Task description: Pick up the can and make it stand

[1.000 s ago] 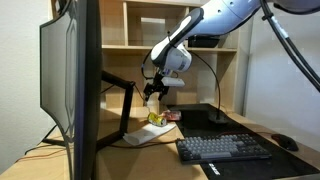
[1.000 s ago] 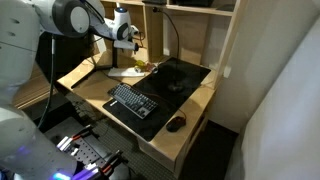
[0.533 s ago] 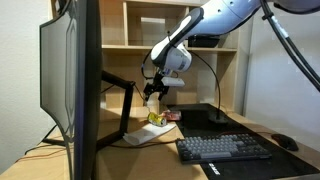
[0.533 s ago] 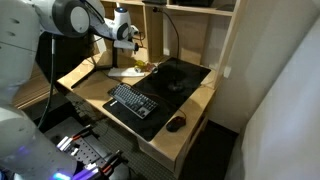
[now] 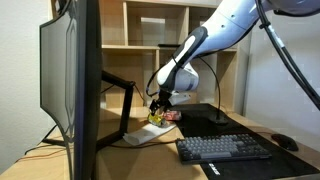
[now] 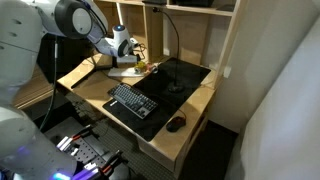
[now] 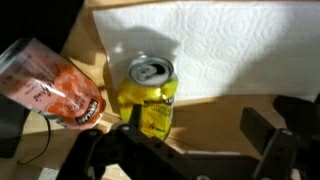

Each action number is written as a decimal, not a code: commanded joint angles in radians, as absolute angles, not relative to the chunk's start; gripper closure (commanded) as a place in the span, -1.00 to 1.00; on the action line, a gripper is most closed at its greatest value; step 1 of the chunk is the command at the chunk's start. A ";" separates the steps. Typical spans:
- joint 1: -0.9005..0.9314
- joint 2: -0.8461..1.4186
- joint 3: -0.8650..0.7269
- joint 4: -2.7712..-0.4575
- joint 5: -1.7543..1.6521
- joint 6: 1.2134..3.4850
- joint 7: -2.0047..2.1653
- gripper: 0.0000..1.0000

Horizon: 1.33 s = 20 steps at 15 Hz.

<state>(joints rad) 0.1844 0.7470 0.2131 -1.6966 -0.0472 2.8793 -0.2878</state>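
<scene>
Wooden desk (image 5: 260, 132) in a cramped corner, with a monitor (image 5: 70, 80) up front and a keyboard (image 5: 222, 148) off to the side. The can (image 7: 149, 98) looks to be lying on its side at the edge of a white paper towel (image 7: 235, 45), just beside a reddish drink can (image 7: 55, 85). The gripper (image 5: 157, 106) hangs right over it, jaws spread wide and holding nothing. In the wrist view the can sits closer to one finger, so I'd centre up first. Then pinch across the body and keep off that reddish can. Tip it base-down onto bare wood, since the towel could wobble.
</scene>
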 commanded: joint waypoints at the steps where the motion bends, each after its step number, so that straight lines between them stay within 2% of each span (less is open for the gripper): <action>1: 0.227 0.743 0.123 -1.840 -0.112 3.147 -0.207 -1.00; 4: 0.275 0.775 0.052 -1.887 -0.080 3.353 -0.116 -1.00; 5: 0.229 0.773 0.104 -1.852 -0.109 3.268 -0.147 -1.00; 10: 0.255 0.796 0.072 -1.833 -0.101 3.268 -0.133 -1.00; 14: 0.166 0.914 0.181 -1.711 -0.129 3.225 -0.159 -1.00; 15: 0.112 0.920 0.251 -1.713 -0.145 3.232 -0.177 -1.00; 17: 0.024 0.874 0.316 -1.642 -0.165 3.107 -0.195 -1.00; 20: 0.004 0.877 0.315 -1.525 -0.139 3.001 -0.211 -1.00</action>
<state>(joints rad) 0.0525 0.8929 0.2899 -1.6277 -0.1412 3.1321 -0.1771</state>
